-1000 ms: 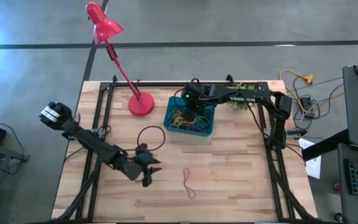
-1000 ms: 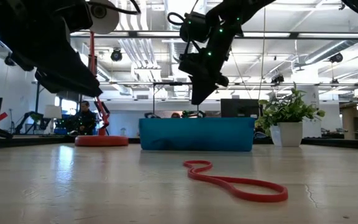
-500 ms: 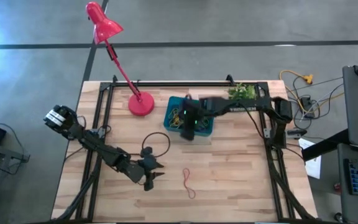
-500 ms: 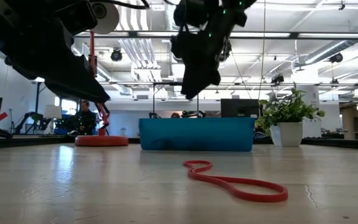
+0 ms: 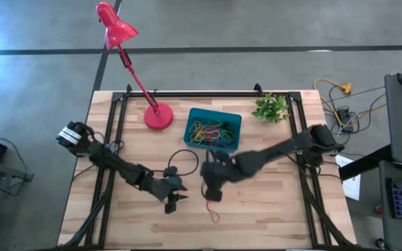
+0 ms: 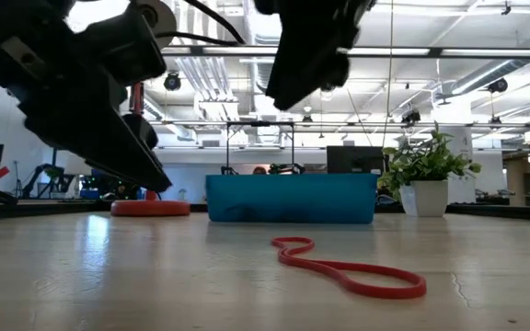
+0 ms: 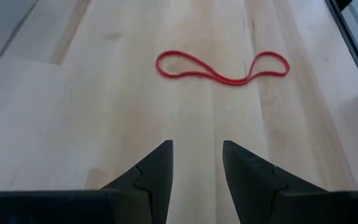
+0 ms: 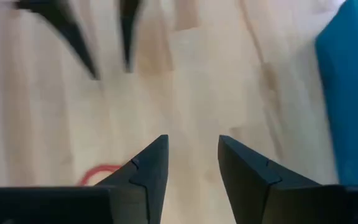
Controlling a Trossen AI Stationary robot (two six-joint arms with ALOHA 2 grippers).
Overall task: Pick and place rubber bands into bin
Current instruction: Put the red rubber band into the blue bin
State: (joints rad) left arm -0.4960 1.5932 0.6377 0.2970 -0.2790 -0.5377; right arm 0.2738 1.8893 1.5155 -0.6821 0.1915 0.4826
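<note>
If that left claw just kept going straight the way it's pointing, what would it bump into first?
Probably the red rubber band. In its wrist view the left gripper, fingers apart and empty, points along bare wood straight at that loop lying flat on the table. Being raised, it might pass over the band.

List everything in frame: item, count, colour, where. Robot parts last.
bin: one, teal, far middle of the table, holding a pile of mixed-colour rubber bands
red rubber band: one, loose on the near middle of the table
desk lamp: one, red, base left of the bin
potted plant: one, green, right of the bin
black loop: one, on the table in front of the bin
table: one, light wood
left gripper: open, empty, left of the red rubber band
right gripper: open, empty, above the red rubber band
</note>
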